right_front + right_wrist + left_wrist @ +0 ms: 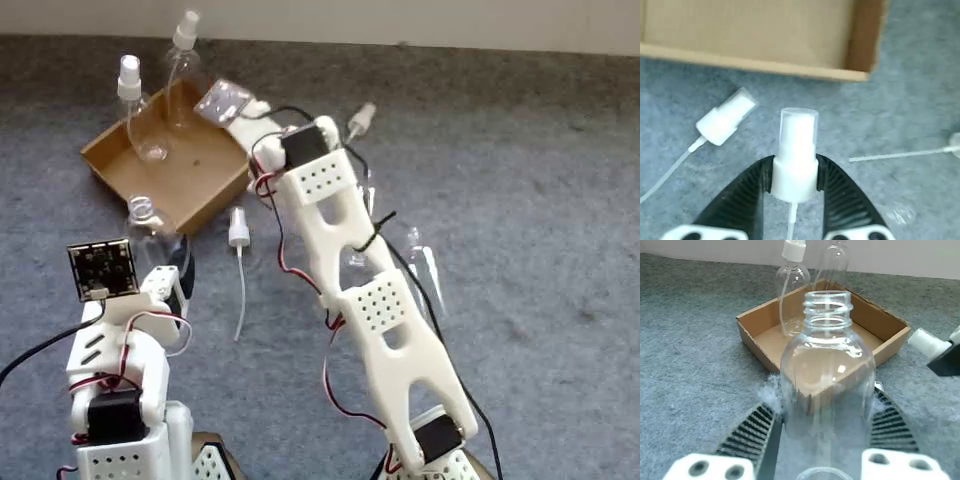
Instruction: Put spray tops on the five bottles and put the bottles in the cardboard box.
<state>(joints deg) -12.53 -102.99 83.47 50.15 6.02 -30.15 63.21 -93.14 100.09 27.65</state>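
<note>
Holding, item by item, as my two arms stand on the grey carpet (540,200):

1. My left gripper (825,407) is clamped around the lower body of an uncapped clear bottle (827,365), one ribbed finger on each side. This bottle stands upright with its neck bare, just in front of the cardboard box (752,340) (outside it, by the nearest corner).

2. My right gripper (795,165) is clenched on a white spray top (794,155). The nozzle cap points away from my wrist and the dip tube runs back between the fingers. It hangs over carpet near the box's outer wall, apart from the bare bottle.

3. A capped bottle (145,130) is upright inside the box, its sprayer fitted.

4. A second capped bottle (180,70) is upright at the box's far edge; whether inside or just behind, I cannot tell.

5. A loose spray top (238,230) lies on the carpet just beside the box, its thin tube trailing toward my bases.

6. A further spray top (362,118) lies on the carpet on the far side of my right arm, well apart from the box.
</note>
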